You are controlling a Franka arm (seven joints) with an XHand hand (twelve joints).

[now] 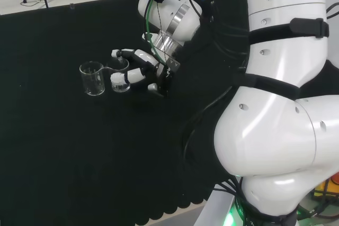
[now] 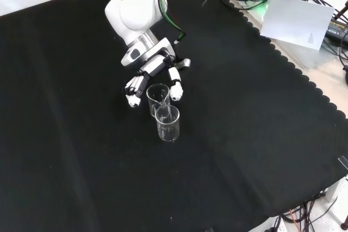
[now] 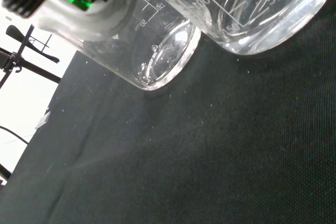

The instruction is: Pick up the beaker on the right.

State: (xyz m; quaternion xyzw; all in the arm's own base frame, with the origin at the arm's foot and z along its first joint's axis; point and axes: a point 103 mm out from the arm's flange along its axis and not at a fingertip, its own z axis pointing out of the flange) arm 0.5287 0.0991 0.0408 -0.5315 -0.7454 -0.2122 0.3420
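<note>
Two clear glass beakers stand close together on the black cloth. In the head view the right beaker (image 1: 121,82) sits between the fingers and thumb of the hand (image 1: 142,71), and the left beaker (image 1: 92,79) stands free beside it. In the front view the hand (image 2: 153,68) reaches down from above. Its fingers (image 2: 132,89) and thumb (image 2: 175,88) flank the farther beaker (image 2: 157,96), with a small gap on the finger side. The nearer beaker (image 2: 167,123) touches or nearly touches it. The wrist view shows both beaker bases (image 3: 262,19) (image 3: 163,61) resting on the cloth.
The arm's white links (image 1: 275,104) stand at the head view's right. The cloth's scalloped edge (image 2: 304,85) runs down the front view's right, with cables and a white sheet (image 2: 296,20) beyond it.
</note>
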